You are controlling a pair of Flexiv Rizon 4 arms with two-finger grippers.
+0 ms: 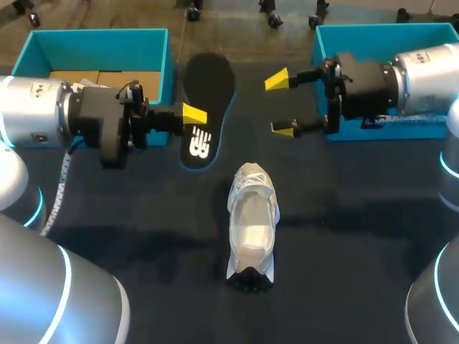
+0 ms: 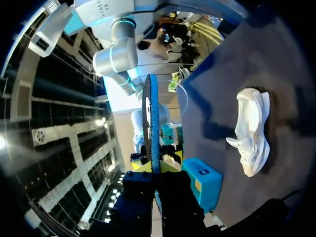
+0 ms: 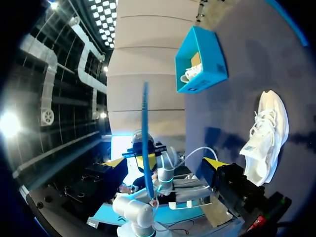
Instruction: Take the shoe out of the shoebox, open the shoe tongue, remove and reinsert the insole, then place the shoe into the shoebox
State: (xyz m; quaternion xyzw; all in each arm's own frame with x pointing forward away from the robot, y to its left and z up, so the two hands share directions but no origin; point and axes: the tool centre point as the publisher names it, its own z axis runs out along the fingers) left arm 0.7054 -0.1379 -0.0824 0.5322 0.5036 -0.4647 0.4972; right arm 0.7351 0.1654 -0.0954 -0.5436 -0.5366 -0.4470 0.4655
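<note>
Shoe (image 1: 251, 222): out of its box, lying on the dark counter (image 1: 344, 251), toe to 12 o'clock and heel to 6 o'clock.
Insole (image 1: 206, 100): out of the shoe and apart from it, held up at 11 o'clock from it.
Left hand (image 1: 192, 118): clamped on the insole near its logo end. The left wrist view shows the insole edge-on between the fingers.
Right hand (image 1: 280, 104): fingers apart, holding nothing, at 1 o'clock from the shoe.
Boxes: 2 blue ones, the left shoebox (image 1: 100, 34) at 10 o'clock from the shoe and the right shoebox (image 1: 387, 32) at 2 o'clock.
Done, as I judge it: shoe taken out, tongue likely opened since the mouth gapes wide, insole removed.
Left to do: 2 steps, putting the insole back in and returning the shoe to a box.
</note>
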